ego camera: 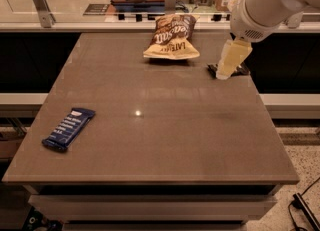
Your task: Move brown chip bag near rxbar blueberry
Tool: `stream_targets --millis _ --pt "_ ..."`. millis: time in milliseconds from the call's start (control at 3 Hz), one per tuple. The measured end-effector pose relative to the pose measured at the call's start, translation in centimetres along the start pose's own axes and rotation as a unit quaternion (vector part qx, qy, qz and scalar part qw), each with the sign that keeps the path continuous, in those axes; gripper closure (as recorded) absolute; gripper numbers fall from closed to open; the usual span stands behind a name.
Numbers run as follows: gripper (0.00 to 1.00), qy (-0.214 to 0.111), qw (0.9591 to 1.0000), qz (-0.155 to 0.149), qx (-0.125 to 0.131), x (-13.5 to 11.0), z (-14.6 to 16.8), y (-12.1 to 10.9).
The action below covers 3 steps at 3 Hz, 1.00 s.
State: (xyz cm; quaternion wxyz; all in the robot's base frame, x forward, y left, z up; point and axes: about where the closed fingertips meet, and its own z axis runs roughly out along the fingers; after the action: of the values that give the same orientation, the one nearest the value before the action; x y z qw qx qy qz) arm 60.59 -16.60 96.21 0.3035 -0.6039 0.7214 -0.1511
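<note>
Three items lie on the desk (180,145). Nearest, the blue bar (68,129) lies angled by the left edge, toward the front-left corner. Farther back, near the right edge, the tool (222,74) hangs tip-down in front of a dark bar (242,70), partly hiding it; whether the tool is open or closed cannot be told. Farthest, the chip bag (171,37) lies mid far edge, well apart from the blue bar.

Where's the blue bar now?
The rxbar blueberry lies near the front left edge of the table, far from the brown chip bag at the back; the gripper is by the dark bar at back right.
</note>
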Motion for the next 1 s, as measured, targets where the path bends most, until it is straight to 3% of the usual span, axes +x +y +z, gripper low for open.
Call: stream_targets --millis 333,1000 --pt "0.00 0.000 1.0000 0.000 0.000 0.0 0.0 0.0" --pt "0.00 -0.008 0.9993 0.009 0.035 0.3 4.3 -3.4"
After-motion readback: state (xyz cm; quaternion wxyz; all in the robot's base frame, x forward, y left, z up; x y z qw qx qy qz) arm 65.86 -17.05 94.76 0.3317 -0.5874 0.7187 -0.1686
